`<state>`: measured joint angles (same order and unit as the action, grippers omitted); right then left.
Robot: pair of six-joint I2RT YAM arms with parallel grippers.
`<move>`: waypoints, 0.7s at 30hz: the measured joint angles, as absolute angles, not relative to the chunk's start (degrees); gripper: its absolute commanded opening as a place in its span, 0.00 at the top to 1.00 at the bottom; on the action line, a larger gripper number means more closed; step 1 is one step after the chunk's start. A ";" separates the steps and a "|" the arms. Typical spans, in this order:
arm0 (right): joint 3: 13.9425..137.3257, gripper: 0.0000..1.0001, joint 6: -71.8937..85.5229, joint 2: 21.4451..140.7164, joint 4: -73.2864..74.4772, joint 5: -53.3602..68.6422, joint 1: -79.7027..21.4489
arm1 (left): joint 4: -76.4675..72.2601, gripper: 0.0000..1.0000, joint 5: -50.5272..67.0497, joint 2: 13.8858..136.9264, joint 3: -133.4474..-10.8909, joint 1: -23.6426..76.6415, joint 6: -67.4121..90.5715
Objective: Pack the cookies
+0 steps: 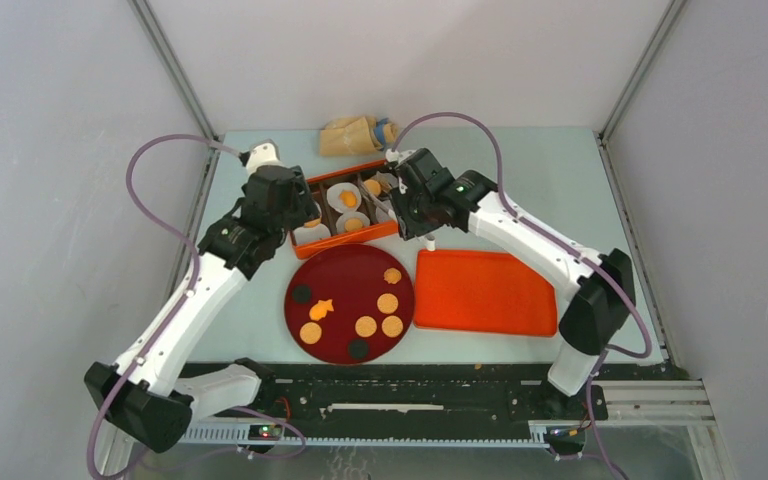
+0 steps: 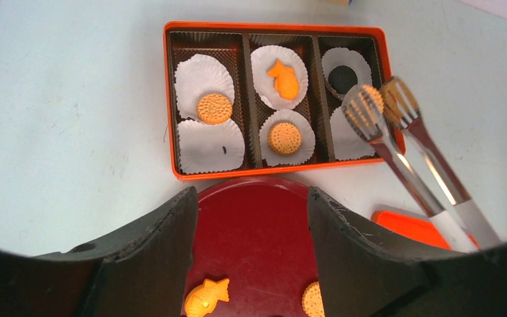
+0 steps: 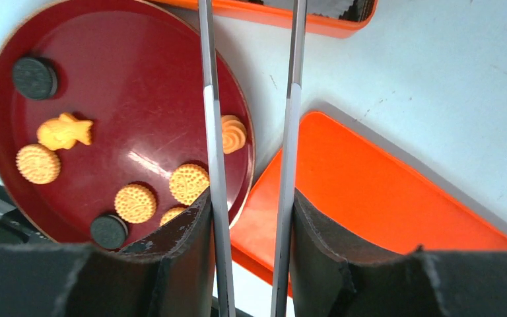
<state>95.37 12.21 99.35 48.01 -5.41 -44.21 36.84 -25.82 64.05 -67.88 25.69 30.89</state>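
- Right gripper [image 3: 251, 198]: its fingers [image 3: 185, 244] are pressed in on the two arms of the metal tongs [image 3: 208, 99], clamping them from outside.
- The tong tips sit over the right col. of the orange box [image 2: 237, 174]. A tan cookie [image 2: 371, 96] is pinched btw them, just beside the dark cookie [image 2: 342, 79] in the back-right paper liner.
- Left gripper [image 2: 251, 195]: fingers spread wide, nothing btw them. The far rim of the dark red plate [image 2: 257, 238] shows in the gap.
- Nearest that gripper is the fish-shaped cookie [image 2: 206, 297] on the plate, by the left finger & apart from it.
- Other cookies in the box, each on a white liner [image 2: 204, 79]: round tan in the left col., orange fish at mid back, round tan at mid front.
- On the plate are eight: two dark, one fish, one swirled, the rest round tan.
- An orange tray [image 1: 485, 292] lies just beside the plate, on its right.
- Hard to see: overhead, both wrists cover parts of the box.
- The right wrist view cuts off the tong tips & most of the box. One tan cookie is half hidden behind the finger.
- Can't tell whether the pinched cookie touches the liner under it.
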 measured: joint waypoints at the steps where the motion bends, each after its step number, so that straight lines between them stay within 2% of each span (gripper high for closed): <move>1: 95.39 0.79 12.03 100.33 48.12 -5.21 -43.59 | 36.60 0.34 -25.96 65.04 -68.38 25.69 30.85; 7: 93.73 0.80 11.66 103.31 48.84 -3.05 -40.40 | 36.07 0.34 -25.93 69.87 -68.93 25.65 30.37; 16: 89.49 0.79 11.18 103.31 48.40 -1.98 -37.34 | 35.88 0.34 -25.74 70.48 -68.95 25.21 30.39; 18: 89.49 0.74 11.14 103.31 48.01 -1.61 -37.19 | 35.70 0.34 -25.74 70.48 -68.95 25.21 30.39; 21: 89.49 0.58 11.16 103.31 47.81 -0.84 -37.21 | 35.66 0.33 -25.74 70.48 -68.95 25.21 30.39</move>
<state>89.49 11.16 103.31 47.81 -0.84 -37.21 35.66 -25.74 70.48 -68.95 25.21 30.39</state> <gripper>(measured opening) 0.457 0.659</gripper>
